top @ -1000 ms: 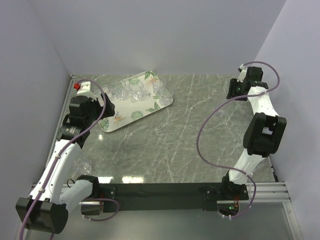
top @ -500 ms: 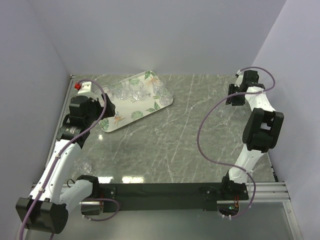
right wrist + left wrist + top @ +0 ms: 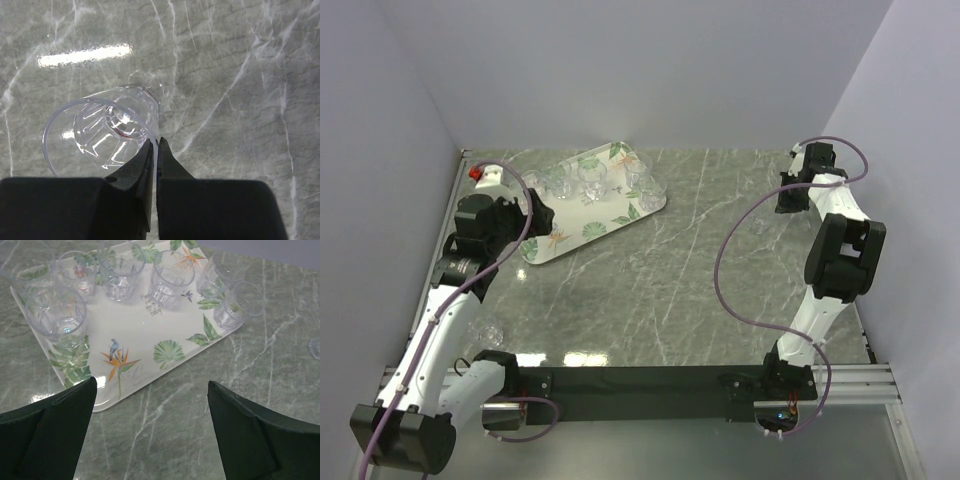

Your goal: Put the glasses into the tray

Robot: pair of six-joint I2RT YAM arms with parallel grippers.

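Note:
The cream tray [image 3: 592, 229] with green leaves lies at the far left of the table, and several clear glasses [image 3: 588, 178] stand on its far half. In the left wrist view the tray [image 3: 135, 325] and its glasses [image 3: 56, 315] lie ahead of my left gripper [image 3: 150, 385]. That gripper [image 3: 535, 214] hovers open and empty over the marble by the tray's near edge. At the far right, my right gripper [image 3: 156, 142] is shut on the wall of one clear glass [image 3: 102, 132], one finger inside the rim and one outside. From above, that glass [image 3: 759, 226] shows faintly beside the right gripper [image 3: 788, 199].
Another clear glass [image 3: 486, 330] stands on the marble near the left arm's base. A side wall runs close behind the right arm, and another runs along the left edge. The grey marble top [image 3: 660, 270] stretches between the two arms.
The right gripper's jaws have closed from partly open onto the glass's wall, and the right wrist has shifted slightly down. The left arm has barely moved and stays open.

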